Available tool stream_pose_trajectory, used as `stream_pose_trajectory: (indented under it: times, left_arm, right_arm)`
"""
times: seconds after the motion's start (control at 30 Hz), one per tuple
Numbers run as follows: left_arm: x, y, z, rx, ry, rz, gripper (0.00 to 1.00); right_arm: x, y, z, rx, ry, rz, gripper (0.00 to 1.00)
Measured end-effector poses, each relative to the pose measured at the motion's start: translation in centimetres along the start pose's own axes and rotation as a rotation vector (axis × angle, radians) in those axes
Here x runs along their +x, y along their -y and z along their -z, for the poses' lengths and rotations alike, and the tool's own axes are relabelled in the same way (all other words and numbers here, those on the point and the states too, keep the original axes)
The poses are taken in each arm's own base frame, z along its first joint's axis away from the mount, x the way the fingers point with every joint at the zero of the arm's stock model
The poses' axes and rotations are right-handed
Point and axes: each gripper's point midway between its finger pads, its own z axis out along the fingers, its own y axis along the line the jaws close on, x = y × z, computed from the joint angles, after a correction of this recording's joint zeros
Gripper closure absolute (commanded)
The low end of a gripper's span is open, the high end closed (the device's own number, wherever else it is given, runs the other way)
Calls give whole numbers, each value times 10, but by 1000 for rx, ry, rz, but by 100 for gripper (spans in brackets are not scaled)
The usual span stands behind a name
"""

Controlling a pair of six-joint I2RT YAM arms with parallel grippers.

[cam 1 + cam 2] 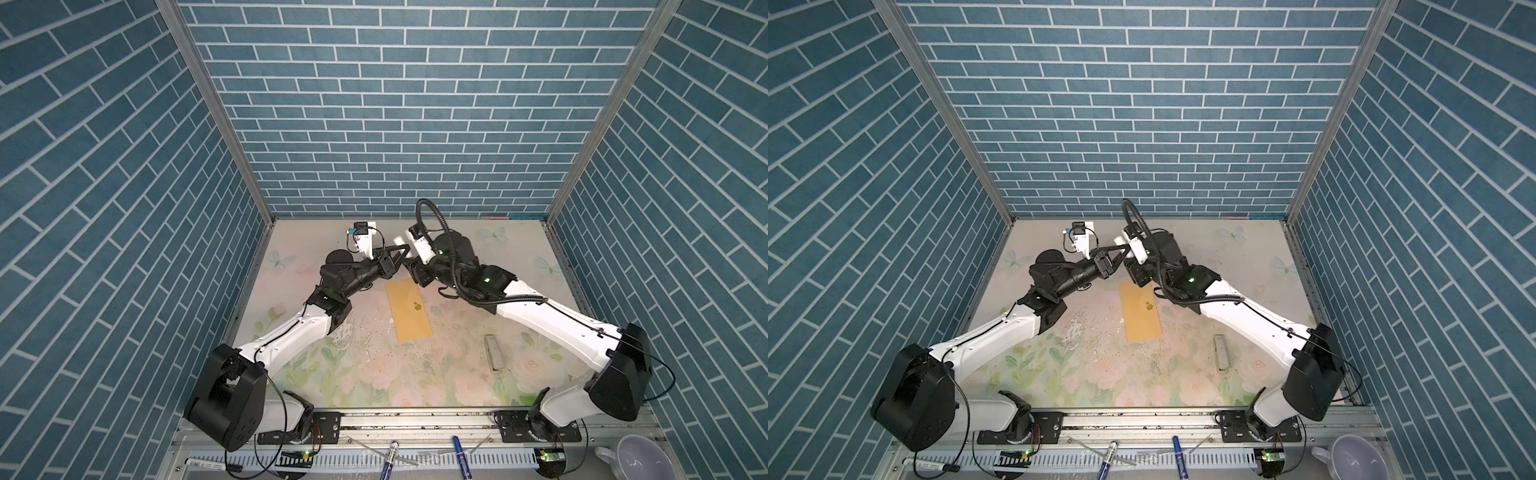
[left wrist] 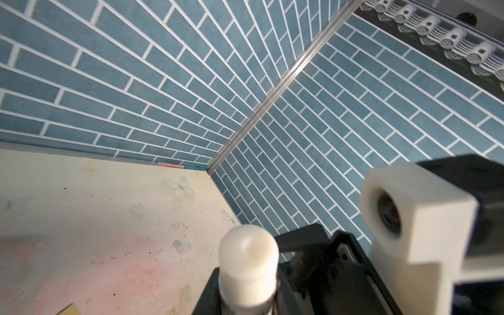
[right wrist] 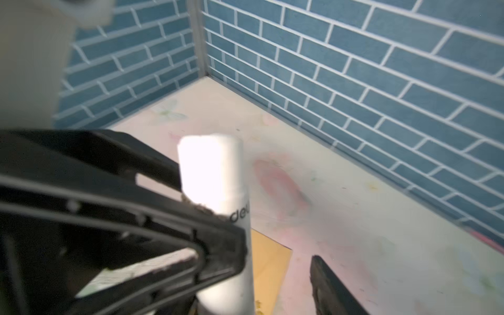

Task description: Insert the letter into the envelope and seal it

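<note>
On the floral tabletop (image 1: 490,266) lay the long mustard-yellow paper envelope (image 1: 409,309), flat. Above its far end, left gripper (image 1: 401,254) clamped a white cylindrical glue stick (image 3: 215,188); right gripper (image 1: 415,268) stood with jaws apart

The envelope (image 1: 408,309) lies flat in the middle of the table (image 1: 374,374), its long side running front to back. Above its far end the left gripper (image 1: 401,253) and right gripper (image 1: 411,266) meet. The glue stick (image 3: 215,177) sits between the left one's fingers, near the right one's finger (image 3: 327,286) but apart from it. A small bar (image 1: 493,352) lies right of the envelope, nearer the front. Before the table's front edge lie markers (image 1: 388,455). A cup (image 1: 636,457) stands at the front right corner.
</note>
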Motion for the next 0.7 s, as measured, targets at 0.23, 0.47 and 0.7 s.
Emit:
stream_pose_trajectory:
  times: [0.23,0.47,0.7]
  left_arm:
    - [-2,12,0,42,-19,-2,100]
    - [0,15,1,64,-36,16,100]
    - [-2,19,1,82,-33,21,100]
  right_arm:
    - [0,0,26,-317,60,-165,25]
    - [9,-12,34,-581,56,-298,31]
    - [8,-23,31,-700,55,-351,54]
